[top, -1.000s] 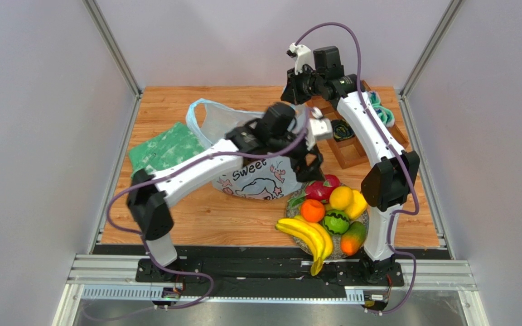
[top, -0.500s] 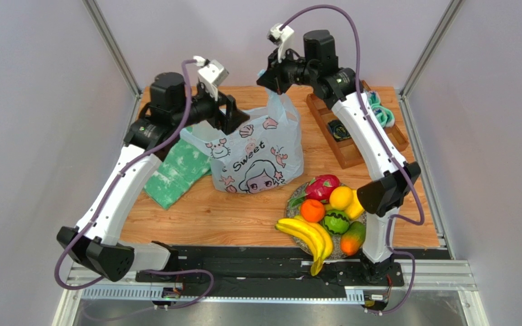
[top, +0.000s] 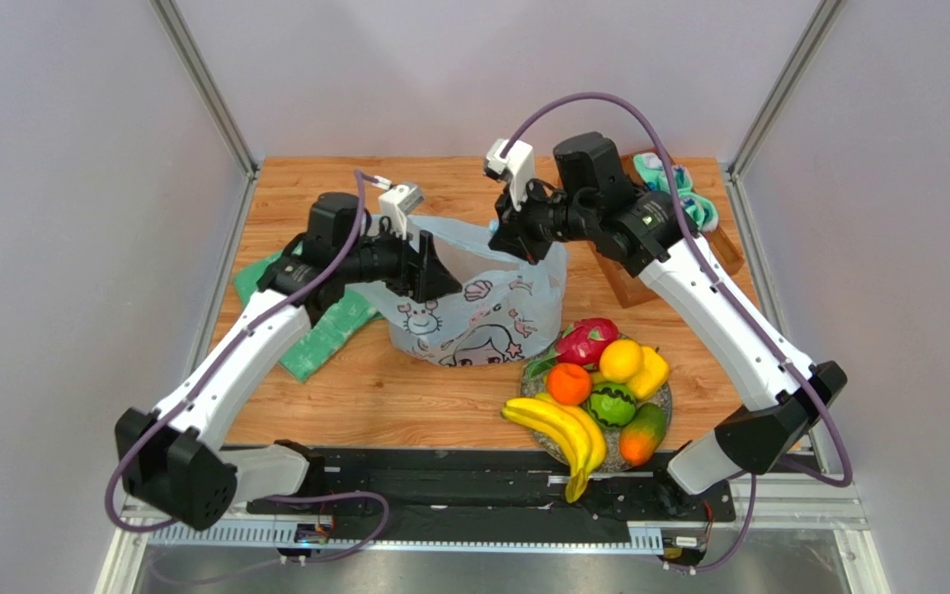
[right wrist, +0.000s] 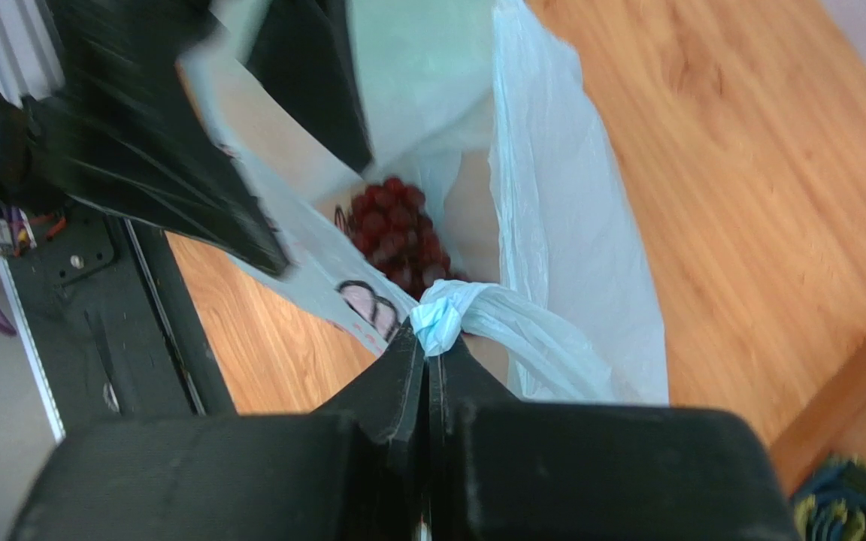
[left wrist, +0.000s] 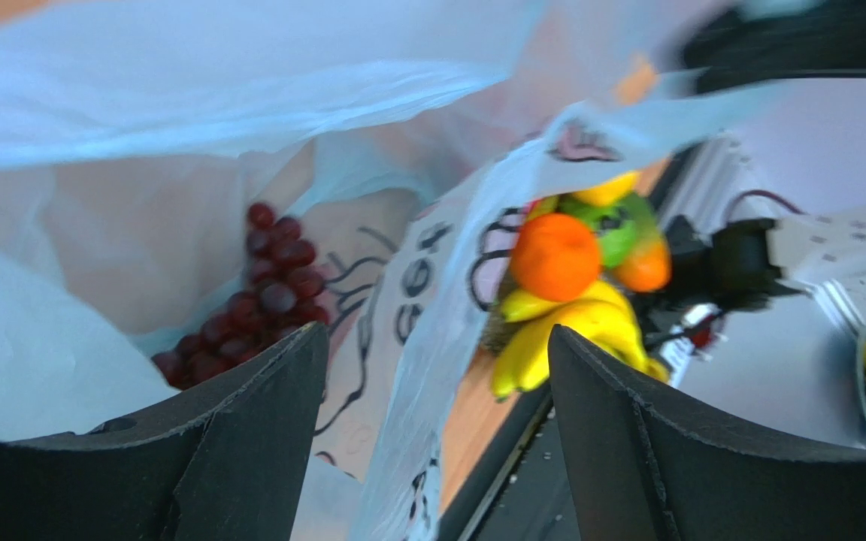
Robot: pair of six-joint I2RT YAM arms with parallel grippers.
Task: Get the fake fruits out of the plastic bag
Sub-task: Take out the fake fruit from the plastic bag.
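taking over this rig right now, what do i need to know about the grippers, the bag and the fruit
Left gripper: open, at the mouth of the plastic bag, holding nothing.
Right gripper: shut on a bag handle, holding it up.
Out: bananas, orange, dragon fruit, mango and other pieces, piled at the near right of the table.
In the bag: purple grapes; nothing else shows inside.
Left to do: take the grapes out.

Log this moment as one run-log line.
left gripper: open at plastic bag mouth | right gripper: shut on its handle | grapes: inside bag | other fake fruits: heaped outside bag
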